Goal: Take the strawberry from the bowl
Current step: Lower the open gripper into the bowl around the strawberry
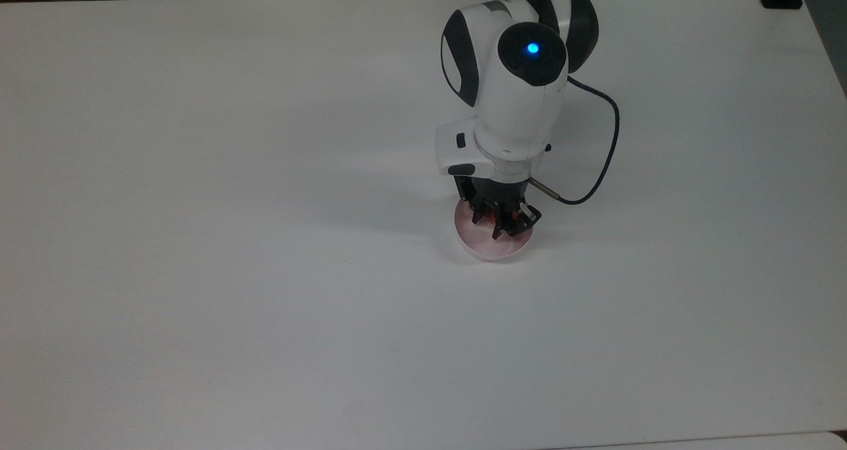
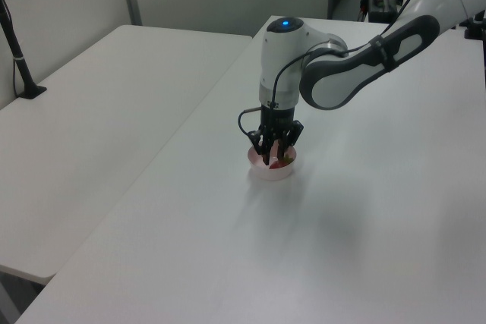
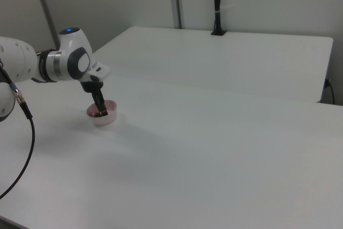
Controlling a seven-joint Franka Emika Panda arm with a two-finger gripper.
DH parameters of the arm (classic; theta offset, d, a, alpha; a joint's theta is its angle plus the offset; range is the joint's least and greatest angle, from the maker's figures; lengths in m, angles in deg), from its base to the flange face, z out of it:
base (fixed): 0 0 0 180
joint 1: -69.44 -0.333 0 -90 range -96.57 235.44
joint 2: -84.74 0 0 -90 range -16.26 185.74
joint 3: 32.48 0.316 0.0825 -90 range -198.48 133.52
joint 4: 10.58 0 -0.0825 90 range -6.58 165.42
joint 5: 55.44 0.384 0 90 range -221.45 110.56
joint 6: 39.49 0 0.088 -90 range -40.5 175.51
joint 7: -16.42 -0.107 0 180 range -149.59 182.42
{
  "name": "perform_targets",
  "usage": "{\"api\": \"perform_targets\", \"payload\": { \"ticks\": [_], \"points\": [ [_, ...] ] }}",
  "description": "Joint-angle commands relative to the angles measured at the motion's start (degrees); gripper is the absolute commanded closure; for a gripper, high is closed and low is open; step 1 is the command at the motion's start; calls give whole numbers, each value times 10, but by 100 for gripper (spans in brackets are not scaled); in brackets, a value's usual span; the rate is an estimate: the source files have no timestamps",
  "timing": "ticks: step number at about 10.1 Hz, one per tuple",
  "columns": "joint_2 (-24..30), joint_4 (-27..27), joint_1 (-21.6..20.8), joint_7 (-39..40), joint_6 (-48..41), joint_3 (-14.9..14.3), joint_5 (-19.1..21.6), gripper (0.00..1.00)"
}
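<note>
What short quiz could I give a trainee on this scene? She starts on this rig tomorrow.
1. True or false: the bowl stands on a wooden shelf.
2. Where is the gripper? A: down in the bowl. B: on the table beside the bowl. C: high above the table, far from the bowl.
3. Fill in: the red thing in the bowl, at the gripper, is a ____.

Key: 1 false, it stands on the white table; 2 A; 3 strawberry.
</note>
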Motion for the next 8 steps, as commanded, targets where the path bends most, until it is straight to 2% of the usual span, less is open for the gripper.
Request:
{"api": "perform_targets", "payload": {
  "ticks": [1, 2, 3, 4, 5, 6, 8],
  "points": [
    [24, 10, 6, -4, 9, 6, -11, 64],
    [24, 10, 5, -4, 9, 6, -11, 65],
    [22, 11, 3, -3, 9, 6, -21, 53],
    [22, 20, 0, 9, 6, 6, -46, 31],
    [22, 29, -1, 24, 6, 9, -64, 20],
    [21, 30, 3, 64, 5, 23, -66, 18],
    [19, 30, 1, 118, 3, 28, -68, 14]
  ]
}}
